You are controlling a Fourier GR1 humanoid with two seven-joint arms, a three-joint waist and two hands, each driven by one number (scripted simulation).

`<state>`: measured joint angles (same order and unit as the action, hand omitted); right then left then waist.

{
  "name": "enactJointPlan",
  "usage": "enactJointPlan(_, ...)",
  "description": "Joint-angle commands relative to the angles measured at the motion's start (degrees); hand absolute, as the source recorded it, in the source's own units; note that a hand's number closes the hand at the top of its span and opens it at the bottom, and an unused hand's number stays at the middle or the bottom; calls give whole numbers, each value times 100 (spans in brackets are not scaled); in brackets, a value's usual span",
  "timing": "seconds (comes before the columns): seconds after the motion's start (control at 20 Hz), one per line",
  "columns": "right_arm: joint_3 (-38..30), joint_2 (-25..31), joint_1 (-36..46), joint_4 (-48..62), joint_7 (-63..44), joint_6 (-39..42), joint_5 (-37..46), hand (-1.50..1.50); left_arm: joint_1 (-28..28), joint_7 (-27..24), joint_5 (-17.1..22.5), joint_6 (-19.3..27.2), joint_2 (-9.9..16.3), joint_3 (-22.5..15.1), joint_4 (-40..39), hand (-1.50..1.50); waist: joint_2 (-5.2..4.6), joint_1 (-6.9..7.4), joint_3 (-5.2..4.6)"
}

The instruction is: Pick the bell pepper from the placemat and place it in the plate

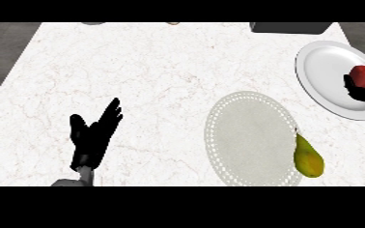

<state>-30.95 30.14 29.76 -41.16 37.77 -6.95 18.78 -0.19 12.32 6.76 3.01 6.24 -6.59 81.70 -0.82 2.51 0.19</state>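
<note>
- The red bell pepper [359, 73] is over the white plate [321, 72] at the right edge. It is not on the placemat [249, 137].
- Only a small bit of the pepper shows. The rest is cut off by the edge.
- Black fingers of the right hand [351, 88] curl round the pepper from below. The hand holds it.
- I cannot tell if the pepper touches the plate yet or hangs just above it.
- I think a pepper like this is light and hollow. Its skin is smooth and may be a bit slippery.
- It is stiff but can dent if squeezed hard, so holding round its fat middle seems best.
- I cannot tell which way the pepper points. Its stem is hidden, and too little shows to see its long side.
- The left hand [94, 136] rests at the lower left, fingers straight and spread wide. It holds nothing.
- A yellow-green pear [309, 157] lies at the right rim of the round placemat. Its thin end points up and away.
- The placemat has nothing else on it.
- The job looks nearly done. What seems left is for the hand to let go.
</note>
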Motion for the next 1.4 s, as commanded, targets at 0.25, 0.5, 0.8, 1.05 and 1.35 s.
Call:
enactJointPlan(0.25,4,834,818,2105,-56,-235,463,150,-31,-310,-86,-55,-63,-2,-398,0,-111,163,4)
enactJointPlan(0.5,759,893,1067,2615,-344,-10,1258,-150,-265,41,-71,-35,-91,-86,-86,0,-130,316,20)
enactJointPlan(0.8,464,719,1203,2903,373,614,903,-150,-314,-3,-33,-84,-119,-75,-129,0,-173,311,50)
enactJointPlan(1.05,-222,849,1357,2997,833,1120,200,-150,-246,34,63,-200,64,77,-108,0,-131,209,47)
enactJointPlan(1.35,-635,1332,1405,3276,637,1867,-198,-150,-215,-136,-58,-103,-5,41,-178,0,-129,161,35)
